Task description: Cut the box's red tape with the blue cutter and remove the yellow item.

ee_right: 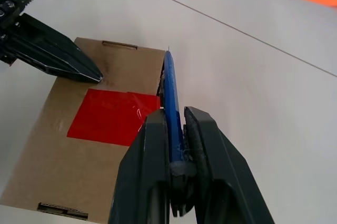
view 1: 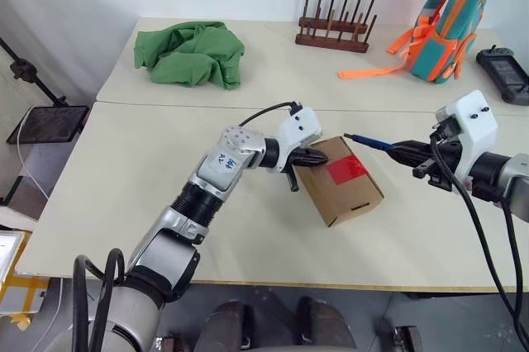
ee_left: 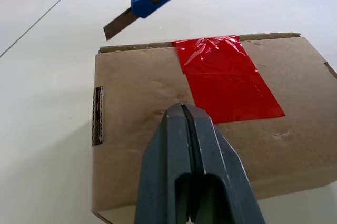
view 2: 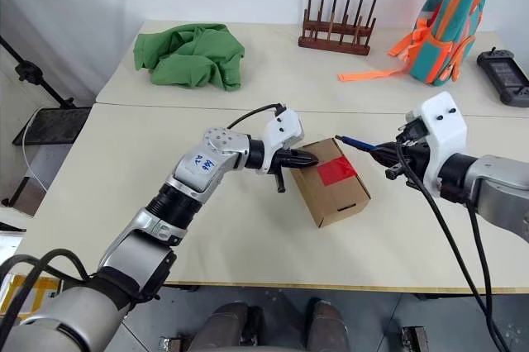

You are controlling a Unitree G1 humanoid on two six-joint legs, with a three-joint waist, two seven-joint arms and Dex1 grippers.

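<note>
The box [view 1: 340, 181] lies on the table [view 1: 124, 203], red tape [view 1: 346, 169] facing up; the left gripper [view 1: 316, 157] (fingers clenched) presses its top; the right gripper [view 1: 407, 152] clamps the blue cutter [view 1: 369, 141], blade poised over the box's edge

Silver arms, white wrists, black cables

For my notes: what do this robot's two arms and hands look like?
Both arms are silver-grey metal with black ribbed joint sections. The left arm carries a small blue marking on its rounded housing. Each wrist has a white block-shaped housing with a black cable looping back. The left hand and right hand each end in two dark tapered fingers.
</note>
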